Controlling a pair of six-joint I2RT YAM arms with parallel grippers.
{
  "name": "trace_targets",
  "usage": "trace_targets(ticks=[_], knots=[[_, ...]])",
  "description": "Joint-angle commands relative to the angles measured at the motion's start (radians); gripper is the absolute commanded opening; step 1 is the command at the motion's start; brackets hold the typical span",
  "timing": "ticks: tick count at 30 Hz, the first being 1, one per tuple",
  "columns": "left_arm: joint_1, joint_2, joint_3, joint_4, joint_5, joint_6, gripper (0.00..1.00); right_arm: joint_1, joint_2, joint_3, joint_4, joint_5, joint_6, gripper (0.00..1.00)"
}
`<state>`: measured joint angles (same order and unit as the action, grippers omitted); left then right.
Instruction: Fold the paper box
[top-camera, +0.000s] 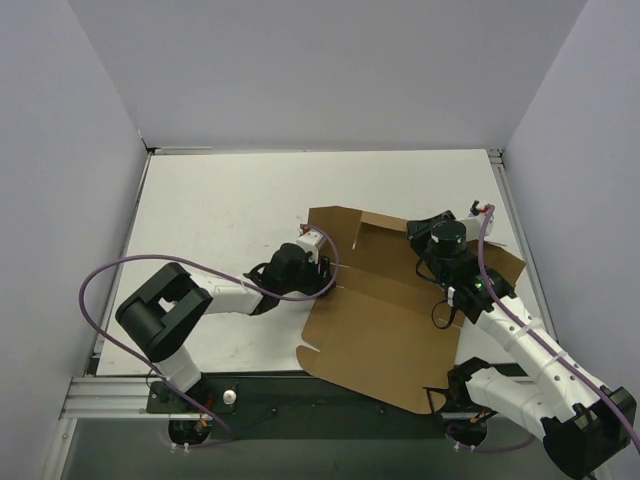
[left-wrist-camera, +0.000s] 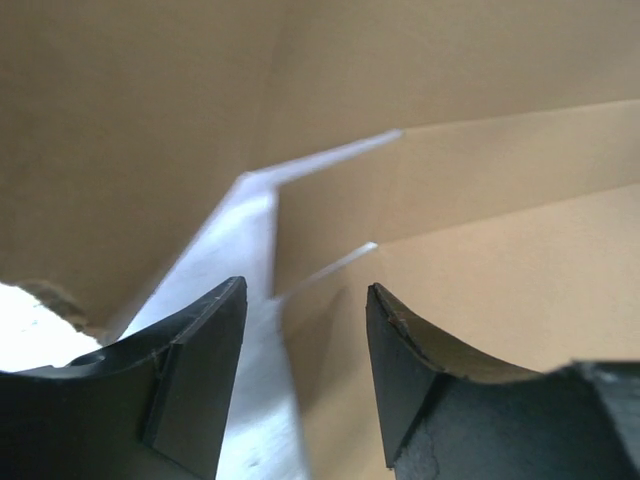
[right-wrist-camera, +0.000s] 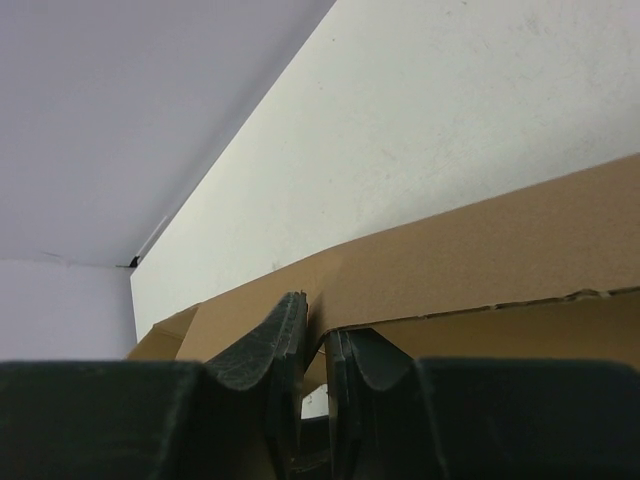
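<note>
I find nothing to read here: no words, numbers, labels or brand marks. The box (top-camera: 385, 320) shows only plain brown card on every face I can see.

left hand (left-wrist-camera: 305, 300): fingers apart, forearm pointing right | right hand (right-wrist-camera: 316, 330): fingers pinched nearly together
</note>
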<state>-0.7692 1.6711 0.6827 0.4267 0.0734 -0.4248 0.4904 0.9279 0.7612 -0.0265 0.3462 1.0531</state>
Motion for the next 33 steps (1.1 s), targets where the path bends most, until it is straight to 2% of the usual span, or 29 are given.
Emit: trace_targets(ticks=[1, 12, 25, 33], knots=[[-0.084, 0.006, 0.052, 0.083, -0.044, -0.009, 0.58, 0.007, 0.005, 0.024, -0.009, -0.003, -0.047, 0.00], [-0.202, 0.018, 0.052, 0.167, -0.153, -0.005, 0.57, 0.005, 0.005, 0.016, -0.009, -0.001, -0.044, 0.00], [-0.225, 0.156, 0.193, 0.190, -0.107, 0.046, 0.57, 0.011, 0.014, 0.009, -0.006, -0.004, -0.042, 0.00], [-0.257, 0.205, 0.213, 0.251, -0.086, 0.047, 0.57, 0.014, 0.020, 0.007, -0.007, 0.004, -0.042, 0.00]])
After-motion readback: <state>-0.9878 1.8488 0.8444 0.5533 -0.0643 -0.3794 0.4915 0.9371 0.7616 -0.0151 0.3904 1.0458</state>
